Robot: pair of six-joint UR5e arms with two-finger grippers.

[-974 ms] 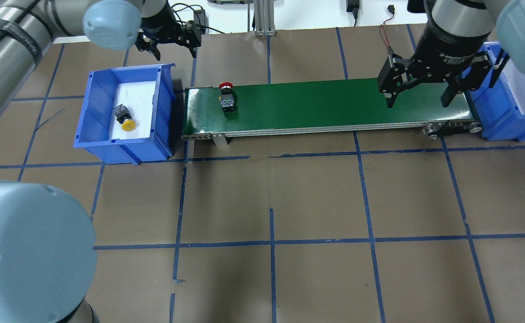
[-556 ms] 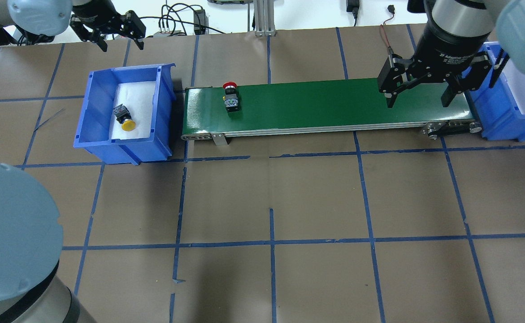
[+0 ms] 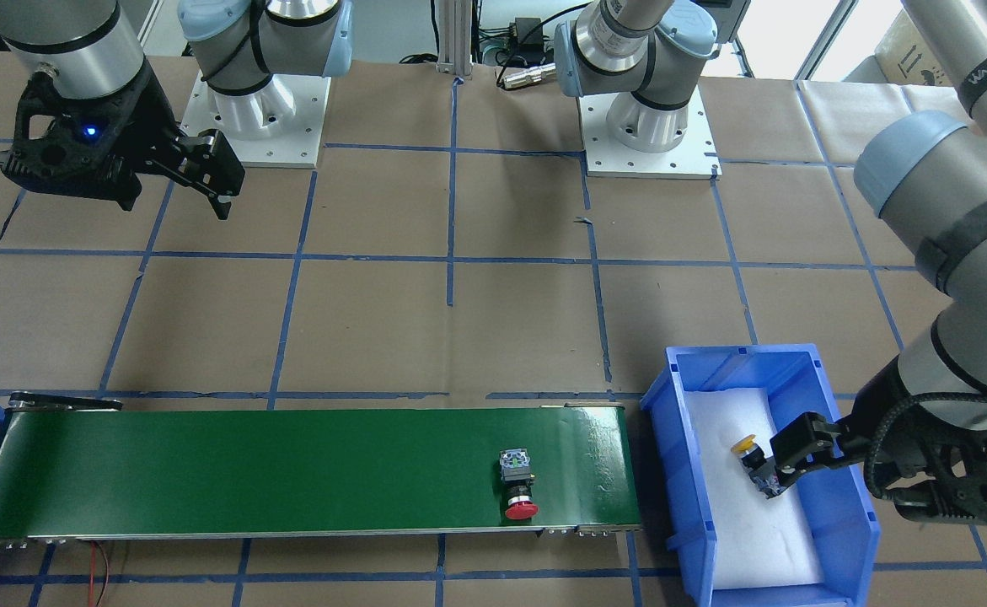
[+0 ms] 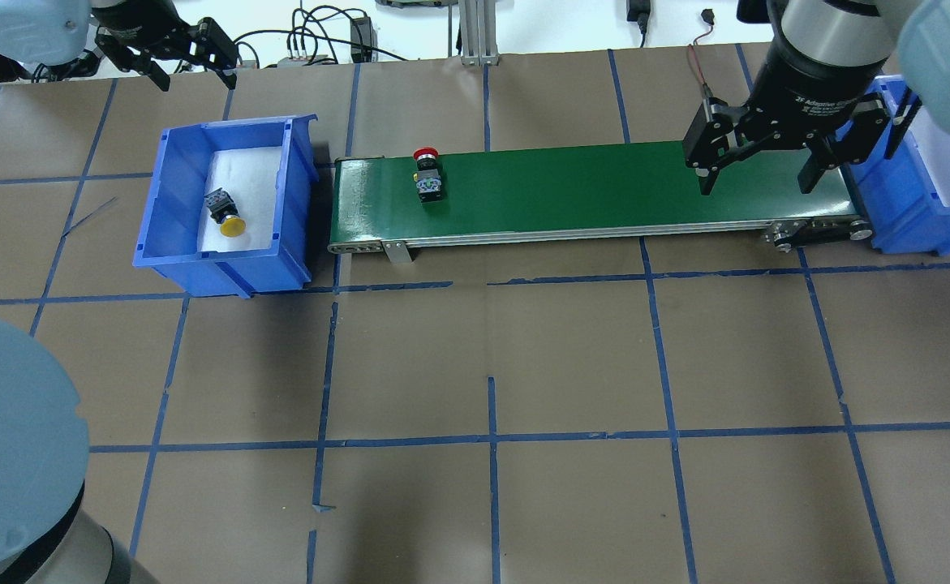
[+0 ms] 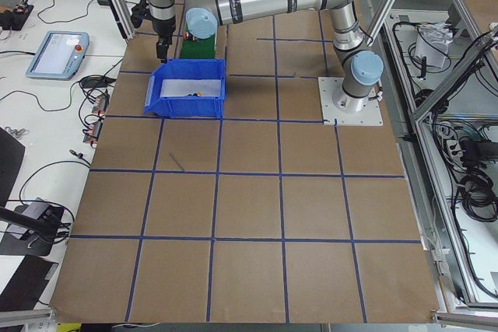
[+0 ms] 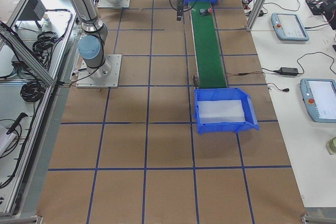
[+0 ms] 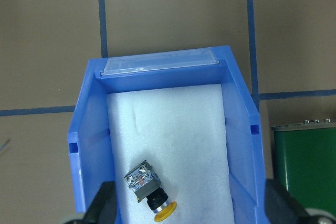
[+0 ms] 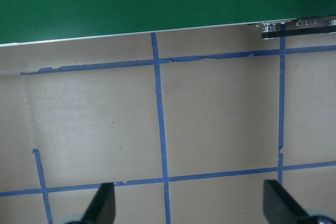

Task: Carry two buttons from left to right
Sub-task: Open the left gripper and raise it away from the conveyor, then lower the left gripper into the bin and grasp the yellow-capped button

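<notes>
The red button (image 4: 427,174) lies on its side on the green belt (image 4: 588,186), close to the end that meets the left bin (image 4: 168,203). Its cap points to the belt's far edge and its contact block to the robot. The yellow button (image 4: 225,215) lies in the left bin on white foam, tipped over, with its cap toward the robot and its block angled away.

The left gripper (image 4: 196,81) hangs high over the left bin with its jaws spread wide and nothing between them. In the left wrist view the yellow button shows low in the picture, between the two finger shapes (both blurred, at the bottom corners).

The right gripper (image 4: 757,188) hangs above the bare table on the robot's side of the belt, toward the right bin (image 4: 904,219), which is also lined with white foam. Its jaws stand apart too, holding nothing. Its wrist view shows the belt's near edge at the top and the brown table (image 4: 491,349) with blue tape lines below.

The two buttons are well apart, with the bin's wall between them.
</notes>
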